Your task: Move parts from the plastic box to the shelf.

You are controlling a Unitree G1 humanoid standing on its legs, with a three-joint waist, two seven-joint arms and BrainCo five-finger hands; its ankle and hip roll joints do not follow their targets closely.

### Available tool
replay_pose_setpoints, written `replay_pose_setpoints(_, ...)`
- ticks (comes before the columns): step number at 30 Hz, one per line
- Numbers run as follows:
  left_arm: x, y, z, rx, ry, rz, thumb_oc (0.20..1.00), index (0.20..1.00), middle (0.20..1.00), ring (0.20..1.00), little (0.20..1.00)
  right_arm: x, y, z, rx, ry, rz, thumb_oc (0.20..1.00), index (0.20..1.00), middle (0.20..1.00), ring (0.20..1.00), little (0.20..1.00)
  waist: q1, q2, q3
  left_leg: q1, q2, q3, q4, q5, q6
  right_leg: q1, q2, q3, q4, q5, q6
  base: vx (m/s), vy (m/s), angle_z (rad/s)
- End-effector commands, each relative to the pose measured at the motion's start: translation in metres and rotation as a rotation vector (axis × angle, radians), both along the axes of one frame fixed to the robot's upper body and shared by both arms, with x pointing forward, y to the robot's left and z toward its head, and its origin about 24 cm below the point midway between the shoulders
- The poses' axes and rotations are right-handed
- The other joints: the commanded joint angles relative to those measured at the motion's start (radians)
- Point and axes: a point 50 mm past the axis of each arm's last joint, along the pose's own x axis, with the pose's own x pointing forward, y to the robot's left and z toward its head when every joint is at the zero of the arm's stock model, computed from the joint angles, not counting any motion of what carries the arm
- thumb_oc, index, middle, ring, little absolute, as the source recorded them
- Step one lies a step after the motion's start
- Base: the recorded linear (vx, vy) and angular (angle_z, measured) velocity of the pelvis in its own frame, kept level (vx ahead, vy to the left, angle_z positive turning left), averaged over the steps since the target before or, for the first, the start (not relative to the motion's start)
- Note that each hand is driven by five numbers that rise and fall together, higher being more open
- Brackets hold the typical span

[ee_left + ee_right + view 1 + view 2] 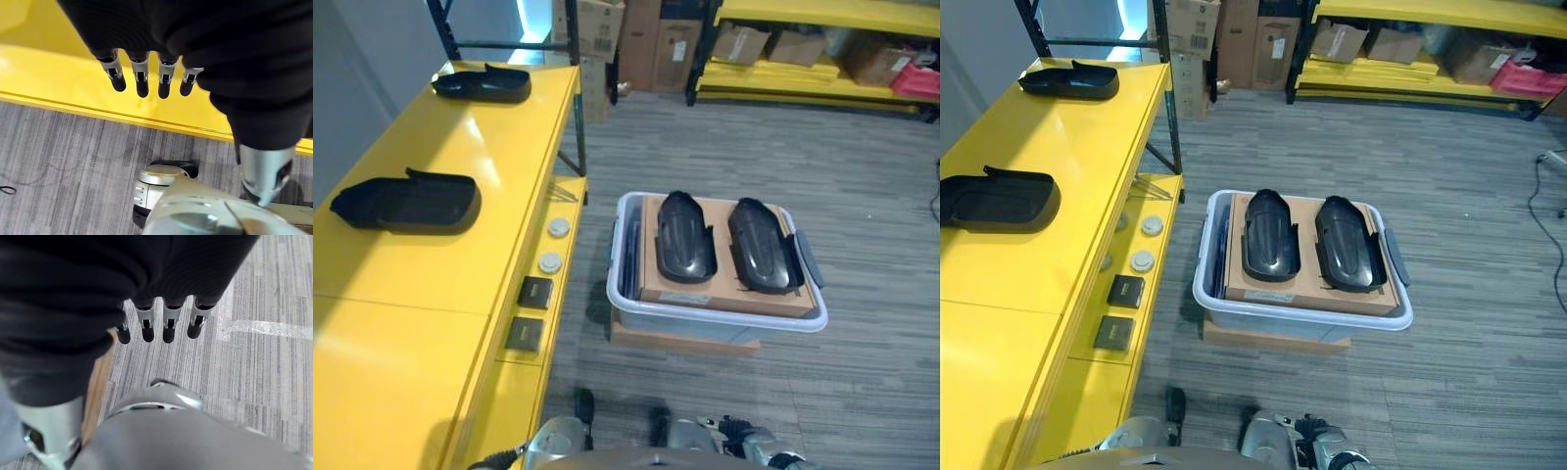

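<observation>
Two glossy black moulded plastic parts (685, 237) (761, 245) lie side by side on brown cardboard in the translucent white plastic box (625, 304), at 3 o'clock of the yellow shelf (460, 157). Left hand (146, 73) and right hand (161, 318): fingers straight, empty.

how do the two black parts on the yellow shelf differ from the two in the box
The shelf parts lie hollow side up like shallow trays, far apart. The box parts lie hollow side up too, close side by side on cardboard in the plastic box. All four are black, glossy and elongated.
</observation>
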Motion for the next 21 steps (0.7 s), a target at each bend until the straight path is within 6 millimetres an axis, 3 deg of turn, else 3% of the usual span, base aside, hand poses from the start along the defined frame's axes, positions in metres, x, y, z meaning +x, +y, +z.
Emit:
replay_pose_setpoints(1, 0.010, 0.028, 0.008, 0.062, -0.028, 0.018, 1.000, 1.000, 1.000, 1.000, 1.000, -0.017, -0.012, -0.001, -0.027, 0.013, 0.021, 1.000, 1.000, 1.000, 1.000, 1.000, -0.003, -0.016, -0.018, 0.020, -0.038, -0.047, 0.140, -0.221, 0.022, 0.057, -0.041, -0.001, -0.207, 0.299, 0.053, 0.18, -0.584, 0.22)
replay_pose_setpoints(2, 0.009, 0.027, 0.008, 0.062, -0.030, 0.028, 1.000, 1.000, 1.000, 1.000, 1.000, -0.013, -0.011, 0.000, -0.030, -0.004, 0.056, 1.000, 1.000, 1.000, 1.000, 1.000, 0.003, -0.025, -0.029, 0.029, 0.004, -0.044, 0.126, -0.213, -0.002, 0.102, -0.044, -0.035, -0.246, 0.277, 0.071, 0.19, -0.620, 0.21)
replay_pose_setpoints(4, 0.008, 0.026, 0.008, 0.061, -0.032, 0.054, 1.000, 1.000, 1.000, 1.000, 1.000, -0.011, -0.010, 0.000, -0.029, -0.016, 0.067, 1.000, 1.000, 1.000, 1.000, 1.000, 0.005, -0.036, -0.034, 0.024, 0.028, -0.041, 0.138, -0.219, -0.019, 0.111, -0.047, -0.050, -0.258, 0.269, 0.074, 0.14, -0.494, 0.22)
replay_pose_setpoints(7, 0.008, 0.023, 0.007, 0.047, -0.035, 0.121, 1.000, 1.000, 1.000, 1.000, 1.000, -0.005, -0.011, 0.003, -0.055, -0.047, 0.149, 1.000, 1.000, 1.000, 1.000, 1.000, -0.005, -0.048, -0.051, 0.036, 0.105, -0.024, 0.129, -0.189, -0.059, 0.126, -0.005, -0.070, -0.224, 0.211, 0.043, 0.12, -0.460, 0.11)
replay_pose_setpoints(8, 0.005, 0.015, 0.004, 0.037, -0.047, 0.151, 1.000, 1.000, 1.000, 1.000, 1.000, 0.004, -0.013, 0.009, -0.069, -0.130, 0.214, 1.000, 1.000, 1.000, 1.000, 1.000, -0.013, -0.053, -0.048, 0.025, 0.149, -0.023, 0.146, -0.163, -0.080, 0.136, 0.033, -0.071, -0.216, 0.183, 0.008, 0.10, -0.591, 0.23)
replay_pose_setpoints(9, 0.003, 0.010, 0.003, 0.028, -0.052, 0.168, 1.000, 1.000, 1.000, 1.000, 1.000, 0.015, -0.011, 0.015, -0.042, -0.191, 0.267, 1.000, 1.000, 1.000, 1.000, 1.000, -0.014, -0.059, -0.043, 0.009, 0.170, -0.020, 0.172, -0.150, -0.090, 0.148, 0.054, -0.081, -0.224, 0.176, -0.012, 0.08, -0.537, 0.13)
replay_pose_setpoints(12, 0.003, 0.006, 0.002, 0.018, -0.073, 0.172, 1.000, 1.000, 1.000, 1.000, 1.000, 0.020, -0.008, 0.021, -0.031, -0.225, 0.326, 1.000, 1.000, 1.000, 1.000, 1.000, -0.023, -0.062, -0.028, -0.030, 0.198, -0.008, 0.242, -0.106, -0.103, 0.171, 0.090, -0.098, -0.251, 0.172, -0.042, 0.01, -0.321, -0.11)
replay_pose_setpoints(14, 0.007, 0.003, 0.002, 0.013, -0.087, 0.155, 1.000, 1.000, 1.000, 1.000, 1.000, 0.011, -0.009, 0.017, 0.035, -0.161, 0.276, 1.000, 1.000, 1.000, 1.000, 1.000, -0.025, -0.060, -0.015, -0.055, 0.178, 0.019, 0.288, -0.115, -0.097, 0.200, 0.105, -0.133, -0.276, 0.168, -0.055, 0.00, -0.278, 0.28)
replay_pose_setpoints(15, 0.011, 0.000, 0.002, 0.013, -0.086, 0.127, 1.000, 1.000, 1.000, 1.000, 1.000, 0.006, -0.010, 0.014, 0.066, -0.165, 0.233, 1.000, 1.000, 1.000, 1.000, 1.000, -0.020, -0.054, -0.011, -0.067, 0.134, 0.036, 0.280, -0.130, -0.094, 0.208, 0.106, -0.157, -0.283, 0.168, -0.053, -0.02, -0.125, 0.35)
replay_pose_setpoints(16, 0.011, 0.000, 0.002, 0.014, -0.086, 0.116, 1.000, 1.000, 1.000, 1.000, 1.000, 0.006, -0.010, 0.014, 0.076, -0.165, 0.223, 1.000, 1.000, 1.000, 1.000, 1.000, -0.018, -0.051, -0.011, -0.067, 0.118, 0.036, 0.272, -0.136, -0.092, 0.210, 0.106, -0.162, -0.283, 0.167, -0.053, 0.00, -0.027, 0.45)
replay_pose_setpoints(17, 0.013, 0.000, 0.002, 0.018, -0.080, 0.079, 1.000, 1.000, 1.000, 1.000, 1.000, 0.004, -0.010, 0.012, 0.089, -0.162, 0.188, 1.000, 1.000, 1.000, 1.000, 1.000, -0.012, -0.039, -0.013, -0.061, 0.065, 0.040, 0.218, -0.134, -0.091, 0.212, 0.111, -0.178, -0.290, 0.168, -0.049, 0.02, 0.017, 0.36)
replay_pose_setpoints(21, 0.009, 0.001, 0.002, 0.029, -0.047, 0.041, 1.000, 1.000, 1.000, 1.000, 1.000, 0.003, -0.011, 0.011, 0.045, -0.164, 0.162, 1.000, 1.000, 1.000, 1.000, 1.000, -0.017, -0.021, -0.026, -0.023, 0.040, 0.043, 0.112, -0.091, -0.100, 0.217, 0.122, -0.191, -0.316, 0.180, -0.044, 0.04, 0.043, 0.36)
